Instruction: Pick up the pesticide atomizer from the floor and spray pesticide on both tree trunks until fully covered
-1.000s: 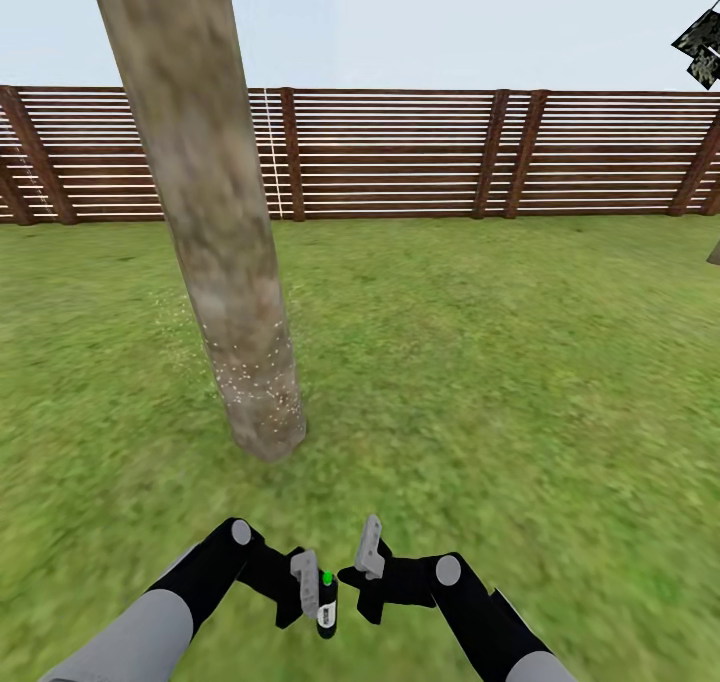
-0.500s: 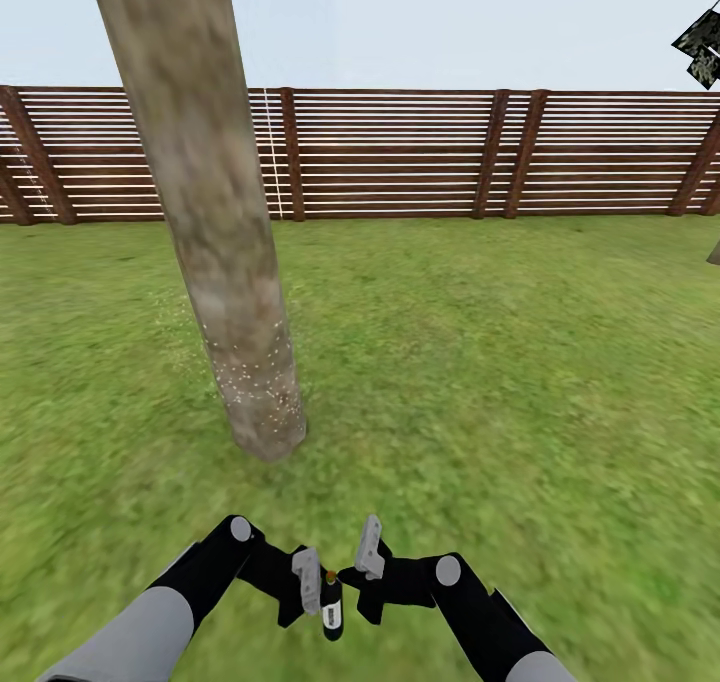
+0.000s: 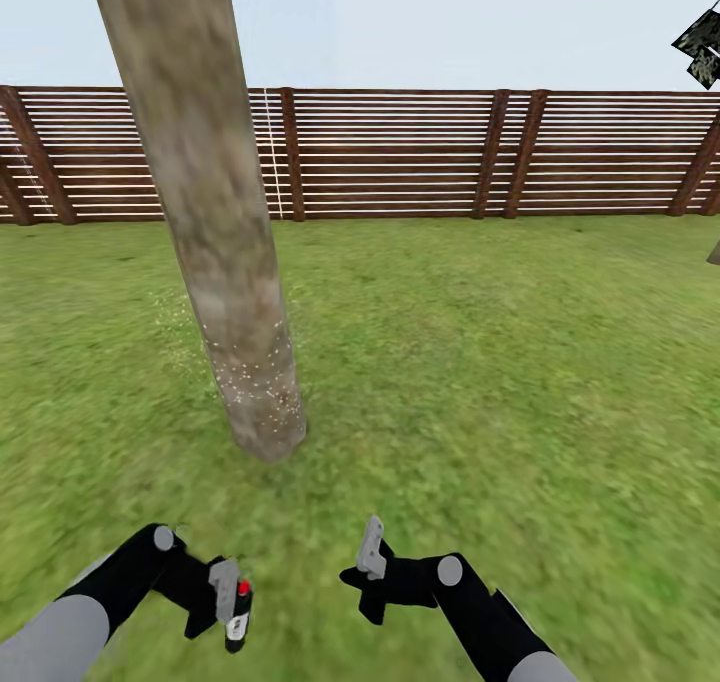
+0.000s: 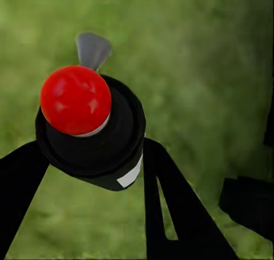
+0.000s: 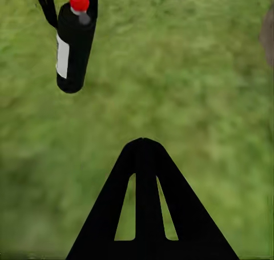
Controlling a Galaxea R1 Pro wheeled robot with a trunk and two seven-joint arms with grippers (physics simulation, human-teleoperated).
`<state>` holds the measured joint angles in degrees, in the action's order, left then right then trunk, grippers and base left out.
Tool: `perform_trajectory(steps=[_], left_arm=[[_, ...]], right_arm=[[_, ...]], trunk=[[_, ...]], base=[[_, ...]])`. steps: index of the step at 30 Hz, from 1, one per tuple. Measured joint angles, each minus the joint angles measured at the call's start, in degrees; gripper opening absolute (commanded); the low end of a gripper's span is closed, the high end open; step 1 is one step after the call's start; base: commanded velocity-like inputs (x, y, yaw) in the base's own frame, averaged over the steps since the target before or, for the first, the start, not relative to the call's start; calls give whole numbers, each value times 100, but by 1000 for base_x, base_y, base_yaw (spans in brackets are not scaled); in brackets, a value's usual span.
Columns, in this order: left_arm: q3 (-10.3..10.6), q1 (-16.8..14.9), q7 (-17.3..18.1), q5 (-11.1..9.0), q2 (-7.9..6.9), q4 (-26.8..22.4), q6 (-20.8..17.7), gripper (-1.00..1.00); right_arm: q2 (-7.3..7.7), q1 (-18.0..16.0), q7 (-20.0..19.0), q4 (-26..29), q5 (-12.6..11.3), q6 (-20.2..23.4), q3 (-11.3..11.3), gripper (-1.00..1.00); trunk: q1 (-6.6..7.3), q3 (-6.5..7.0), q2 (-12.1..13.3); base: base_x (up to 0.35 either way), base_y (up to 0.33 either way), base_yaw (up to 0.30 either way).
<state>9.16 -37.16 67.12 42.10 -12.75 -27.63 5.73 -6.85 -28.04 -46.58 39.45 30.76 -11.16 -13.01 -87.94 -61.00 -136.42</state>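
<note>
The pesticide atomizer [image 3: 238, 622], a small black bottle with a white band and red tip, is held in my left gripper [image 3: 232, 602], low at the left over the grass. The left wrist view looks down on its red tip [image 4: 75, 99], with black fingers [image 4: 171, 203] on either side. In the right wrist view the atomizer [image 5: 73, 48] hangs above the lawn. My right gripper [image 3: 371, 554] is shut and holds nothing; its fingers [image 5: 142, 174] are pressed together. A tree trunk [image 3: 225, 262] stands ahead to the left, its lower part dotted with white specks [image 3: 255, 387].
Green lawn [image 3: 480, 362] stretches to a brown slatted fence [image 3: 420, 152] at the back. A sliver of another trunk [image 3: 714, 253] and dark foliage [image 3: 700, 42] show at the right edge.
My left arm has swung out to the left with the atomizer in it. The bottle's tip went from green through orange to red. The right arm and camera have stayed put.
</note>
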Motion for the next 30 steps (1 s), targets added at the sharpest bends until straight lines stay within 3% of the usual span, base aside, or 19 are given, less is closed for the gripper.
perform_trajectory(steps=[1,2,5,7,10,11,13,14,15,16,17,18,20,21,23,26,30], left_arm=[[-1,4,-7,11,-185,7,-6,-100],[-8,10,-14,15,-353,11,-16,-100],[-37,14,-40,19,-693,13,-50,-100],[-62,15,-105,9,-837,13,-72,-100],[-192,16,-827,-28,-893,173,-262,-100],[-273,17,-1092,-40,-895,286,-350,-100],[-721,16,-1751,-149,-892,606,-411,-100],[-1192,18,-2284,-320,-890,999,-391,-100],[-1653,33,-2730,-587,-887,1353,-324,-100],[-1886,60,-2935,-761,-883,1486,-246,-100],[-2266,232,-3386,-1151,-872,1623,35,-100],[-2449,409,-3738,-1452,-848,1680,246,-100],[-2617,832,-4577,-2181,-694,1721,670,-100],[-2679,1145,-5174,-2663,-537,1714,1027,-100],[-2717,1655,-6145,-3263,-392,1810,1680,-100],[-2719,1882,-6893,-3716,-306,2015,2140,-100],[-2702,1915,-7042,-3898,-288,2089,2219,-100]], right_arm=[[7,0,0,-8,0,0,0,-100],[13,0,0,-13,0,0,2,100],[30,0,0,-30,0,0,16,100],[45,0,19,-68,-4,-5,33,100],[214,6,132,-100,-10,-8,51,100],[302,7,392,-122,-16,-7,69,100],[408,15,1240,-552,-36,-10,164,100],[434,19,2108,-1051,-43,-14,312,100],[439,19,3003,-1514,-59,-51,607,100],[435,18,3432,-1741,-70,-111,791,100],[427,24,4176,-2169,-74,-395,1146,100],[425,25,4635,-2450,-78,-650,1360,100],[423,30,5450,-3000,-80,-1189,1710,100],[422,46,5905,-3255,-82,-1633,1890,100],[431,226,6445,-3436,-122,-2263,2012,100],[427,397,6821,-3487,-478,-2535,2035,100],[440,429,6864,-3537,-604,-2567,2026,100]], trunk=[[0,0,0],[0,0,0],[0,0,0],[0,0,0],[0,0,0],[0,0,0],[0,0,0],[-1,-1,0],[-1,-1,0],[0,0,0],[0,-1,0],[0,-1,0],[0,-2,0],[0,-1,0],[0,-2,0],[0,-1,0],[0,0,0]], base=[[0,0,0],[0,0,0],[0,0,0],[0,0,0],[0,0,0],[0,0,0],[0,0,0],[0,0,0],[0,0,0],[0,0,0],[0,0,0],[0,0,0],[0,0,0],[0,0,0],[0,0,0],[0,0,0],[0,0,0]])
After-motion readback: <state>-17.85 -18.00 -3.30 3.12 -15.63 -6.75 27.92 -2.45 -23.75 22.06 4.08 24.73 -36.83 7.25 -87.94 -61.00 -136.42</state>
